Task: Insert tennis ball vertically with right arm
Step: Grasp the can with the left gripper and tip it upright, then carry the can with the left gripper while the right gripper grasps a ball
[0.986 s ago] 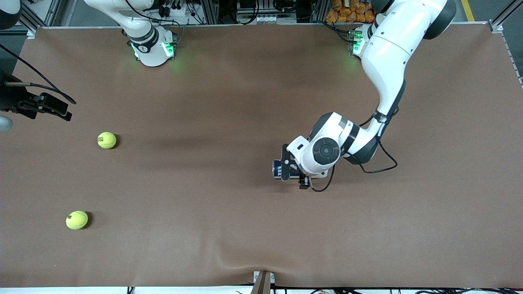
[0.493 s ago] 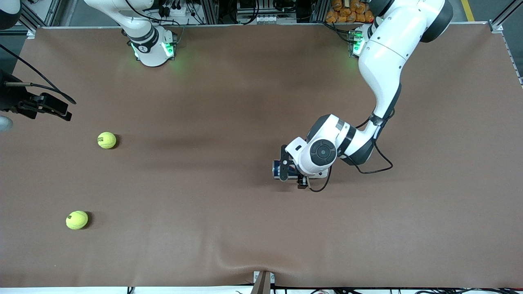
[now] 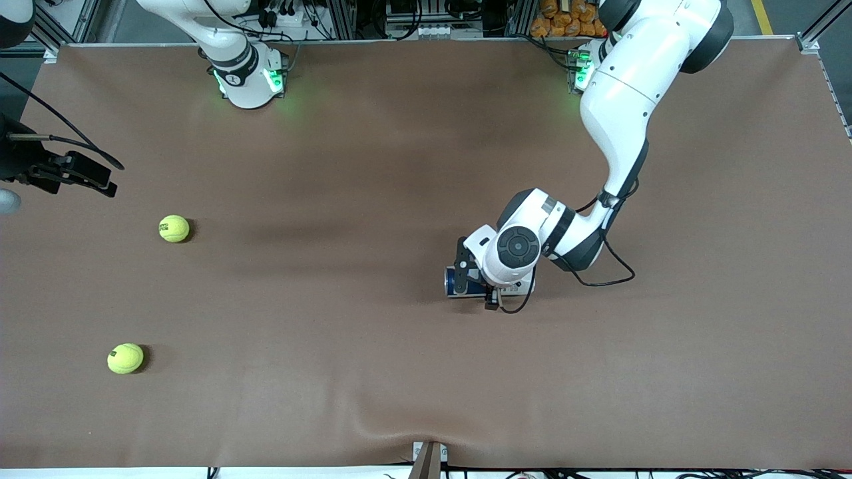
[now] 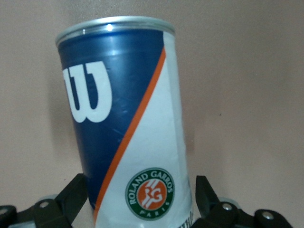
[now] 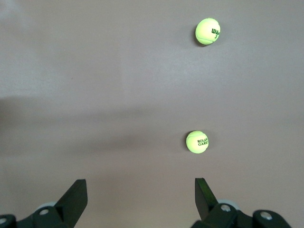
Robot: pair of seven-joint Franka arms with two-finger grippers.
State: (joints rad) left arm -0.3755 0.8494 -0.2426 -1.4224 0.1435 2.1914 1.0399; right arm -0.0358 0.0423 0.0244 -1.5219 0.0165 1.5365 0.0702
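Left gripper has shifted slightly with its arm, fingers astride the can, apparently not yet clamped; right gripper waits open at its table end, over two tennis balls; neither grasped.

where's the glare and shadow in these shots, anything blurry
Front view: green light glows on the table by both arm bases, and each tennis ball, like the farther one, throws a small shadow. Left wrist view: a bright glint on the can rim, edges slightly soft. Right wrist view: uneven light, a pale sheen on the table and a soft shadow at the left.
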